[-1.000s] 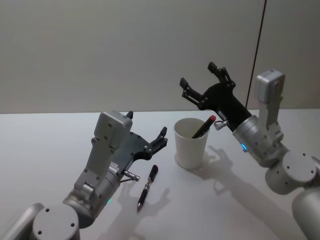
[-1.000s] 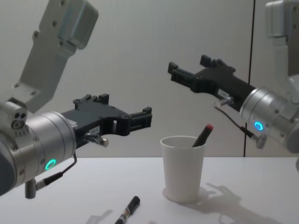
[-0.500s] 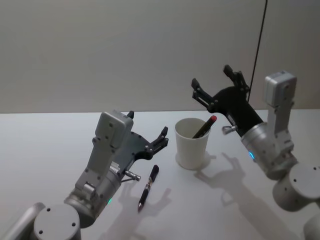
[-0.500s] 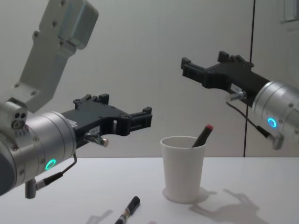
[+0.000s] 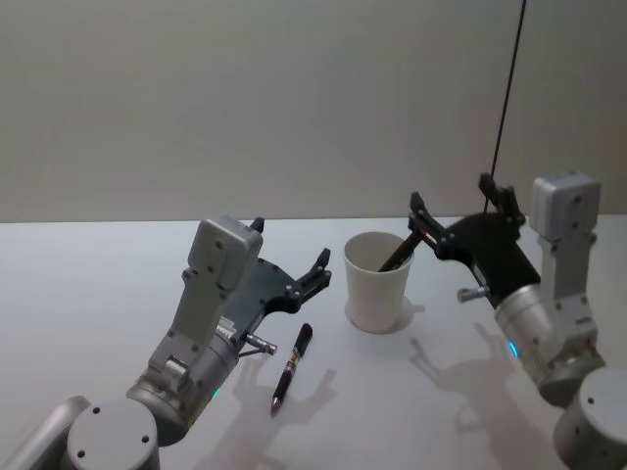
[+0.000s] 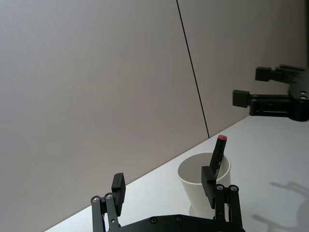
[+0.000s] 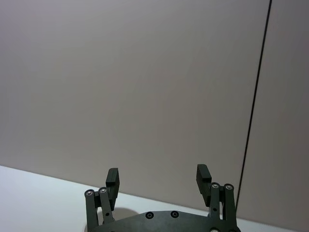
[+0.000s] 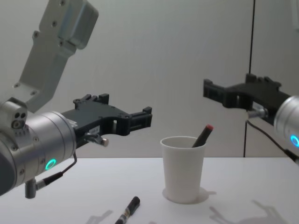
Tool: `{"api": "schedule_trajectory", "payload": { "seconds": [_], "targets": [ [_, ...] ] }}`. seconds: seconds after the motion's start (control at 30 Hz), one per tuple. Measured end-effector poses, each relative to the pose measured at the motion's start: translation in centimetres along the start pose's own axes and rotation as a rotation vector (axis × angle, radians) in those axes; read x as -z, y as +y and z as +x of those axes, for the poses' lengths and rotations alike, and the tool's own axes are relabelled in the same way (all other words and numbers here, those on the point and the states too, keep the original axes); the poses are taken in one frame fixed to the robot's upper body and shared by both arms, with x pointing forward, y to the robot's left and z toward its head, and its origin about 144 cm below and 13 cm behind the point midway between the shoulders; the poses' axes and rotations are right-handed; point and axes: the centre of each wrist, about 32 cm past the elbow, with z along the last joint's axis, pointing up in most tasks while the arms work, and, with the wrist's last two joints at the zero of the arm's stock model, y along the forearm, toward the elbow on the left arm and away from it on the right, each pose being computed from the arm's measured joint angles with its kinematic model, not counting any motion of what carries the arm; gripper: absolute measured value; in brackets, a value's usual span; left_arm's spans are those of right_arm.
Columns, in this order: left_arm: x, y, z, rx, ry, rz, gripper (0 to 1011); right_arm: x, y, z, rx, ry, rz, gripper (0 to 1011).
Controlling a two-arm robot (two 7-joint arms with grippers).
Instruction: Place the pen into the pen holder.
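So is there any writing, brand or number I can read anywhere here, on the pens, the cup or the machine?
No text here can be read.
Black pen lying on the table: pale markings on its barrel, too small to read.
Paper cup: plain white, no print visible.
Red-tipped pen standing in the cup: no marking visible.

Lit softly and evenly from above, throwing pale, soft-edged shadows of the left claw (image 5: 290, 245) and right claw (image 5: 451, 196) onto the matte white desk (image 5: 78, 284), with focus crisp from near to far.
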Motion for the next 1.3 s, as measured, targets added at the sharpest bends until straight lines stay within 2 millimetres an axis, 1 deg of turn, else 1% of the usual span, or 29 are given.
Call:
{"api": "schedule_trajectory", "payload": {
  "seconds": [0.27,0.3,0.5,0.87,1.3],
  "targets": [
    [0.0,0.0,0.0,0.0,0.0,0.0,1004,-0.5,-2.6,-1.2,0.069,-0.008,-0.069,1002],
    [0.0,0.0,0.0,0.0,0.0,0.0,1004,-0.5,-2.6,-1.2,0.069,-0.008,-0.069,1002],
    [0.0,0.0,0.0,0.0,0.0,0.0,1004,-0.9,-4.2,-1.9,0.114,-0.009,-0.105,1002],
    [0.0,0.0,0.0,0.0,0.0,0.0,1004,-1.6,-6.3,-2.4,0.17,-0.01,-0.145,1002],
    [0.0,0.0,0.0,0.0,0.0,0.0,1004,-2.0,-7.6,-2.4,0.202,-0.02,-0.171,1002]
  ]
}}
